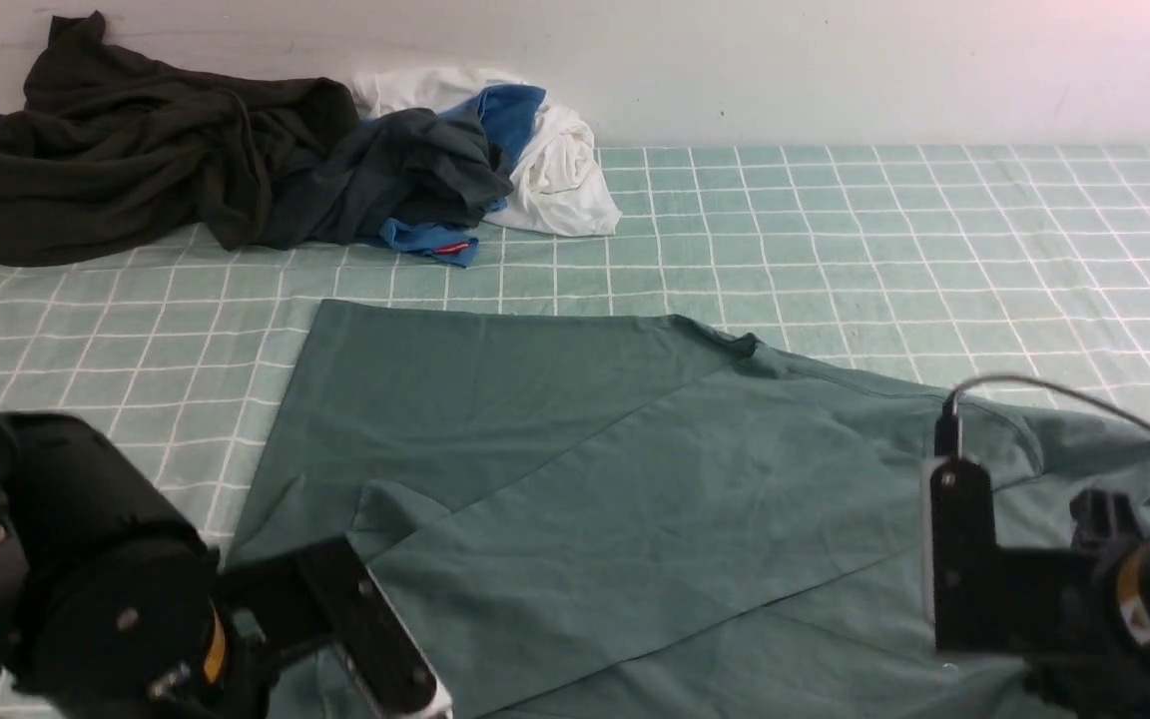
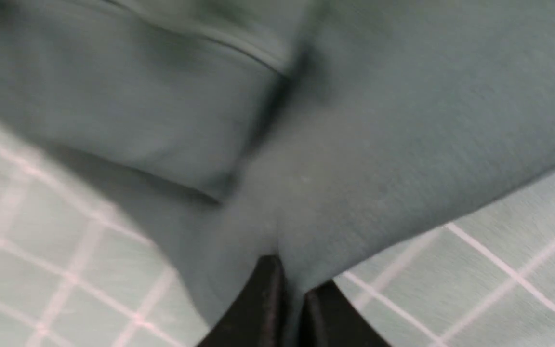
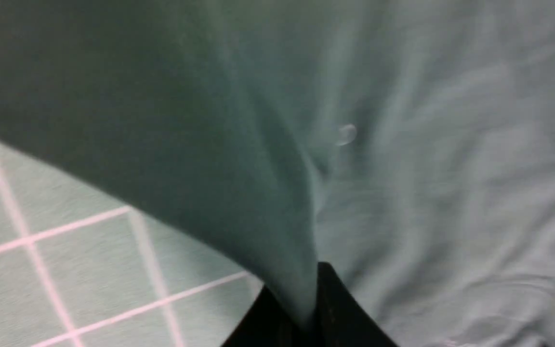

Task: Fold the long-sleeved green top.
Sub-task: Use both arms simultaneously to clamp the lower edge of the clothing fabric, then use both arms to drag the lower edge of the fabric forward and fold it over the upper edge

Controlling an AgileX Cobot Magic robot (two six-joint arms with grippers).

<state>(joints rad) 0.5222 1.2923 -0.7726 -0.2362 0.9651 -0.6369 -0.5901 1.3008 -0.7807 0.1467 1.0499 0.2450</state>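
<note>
While my left gripper (image 2: 293,301) sits low at the near edge, its black fingers (image 2: 263,303) are pressed together on a pinch of the top (image 1: 635,479), and the fabric rises in a ridge straight off the tips. A hemmed fold lies just ahead of that gripper, with checked sheet (image 1: 884,230) showing to either side of it. Far ahead of it, against the wall, I see a pile of clothes (image 1: 236,160), well apart from the top. The top lies spread on the sheet between my two grippers and ahead of them, one layer folded diagonally across it. My right gripper (image 3: 313,301) is likewise clamped on the top's edge; fabric drapes from its tips, rumpled on one side, sheet on the other.
</note>
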